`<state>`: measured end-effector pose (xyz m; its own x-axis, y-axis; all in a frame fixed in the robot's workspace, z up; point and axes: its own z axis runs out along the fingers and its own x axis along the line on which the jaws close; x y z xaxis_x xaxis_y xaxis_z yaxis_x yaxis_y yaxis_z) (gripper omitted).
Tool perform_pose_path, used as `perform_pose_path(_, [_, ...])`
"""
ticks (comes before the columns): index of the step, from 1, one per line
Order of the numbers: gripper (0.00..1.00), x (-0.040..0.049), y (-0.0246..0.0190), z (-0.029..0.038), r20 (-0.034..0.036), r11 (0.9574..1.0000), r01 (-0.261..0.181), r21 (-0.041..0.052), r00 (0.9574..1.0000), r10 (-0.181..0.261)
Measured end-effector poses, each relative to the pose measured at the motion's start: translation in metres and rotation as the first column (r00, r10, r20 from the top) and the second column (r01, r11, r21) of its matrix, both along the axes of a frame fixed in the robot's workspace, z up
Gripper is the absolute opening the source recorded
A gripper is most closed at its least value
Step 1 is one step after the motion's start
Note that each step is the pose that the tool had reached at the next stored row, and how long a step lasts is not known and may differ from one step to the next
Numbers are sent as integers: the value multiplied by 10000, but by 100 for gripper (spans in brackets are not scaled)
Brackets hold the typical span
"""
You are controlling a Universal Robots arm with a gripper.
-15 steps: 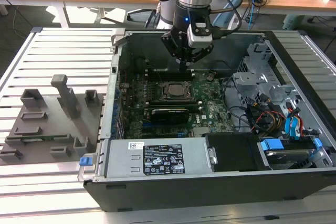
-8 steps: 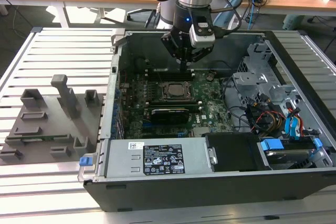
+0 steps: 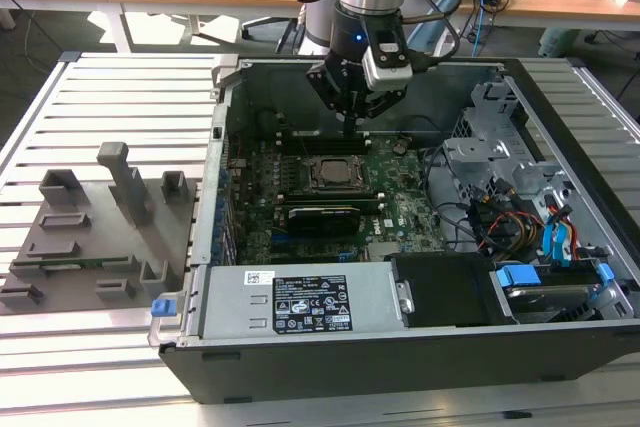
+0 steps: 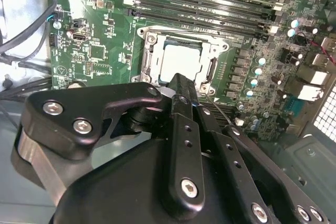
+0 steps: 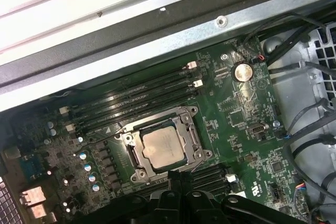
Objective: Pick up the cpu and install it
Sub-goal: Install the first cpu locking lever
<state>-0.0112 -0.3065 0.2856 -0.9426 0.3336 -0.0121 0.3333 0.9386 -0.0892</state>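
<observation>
Square silvery cpu (image 5: 163, 149) seated in metal socket frame (image 5: 195, 139).

One cpu (image 5: 163, 148) in one socket frame (image 5: 195, 141), one green motherboard (image 3: 395, 209), one open computer case (image 3: 330, 357), one gripper (image 3: 352, 125). At the exterior view's left, one grey fixture (image 3: 95, 232).

Green motherboard (image 5: 231, 124), silver-grey cpu (image 5: 163, 148) in a silvery socket frame (image 5: 195, 139), black gripper (image 3: 352, 124), grey fixture blocks (image 3: 90, 232), blue cables (image 3: 553, 237), dark computer case (image 3: 400, 357)
</observation>
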Motion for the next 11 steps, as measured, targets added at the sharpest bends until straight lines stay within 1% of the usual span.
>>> perform_pose_path(7, [11, 0, 0, 0, 0, 9993, -380, 0, 9993, 380])
perform_pose_path(11, [11, 0, 0, 0, 0, 9982, -606, 0, 9982, 606])
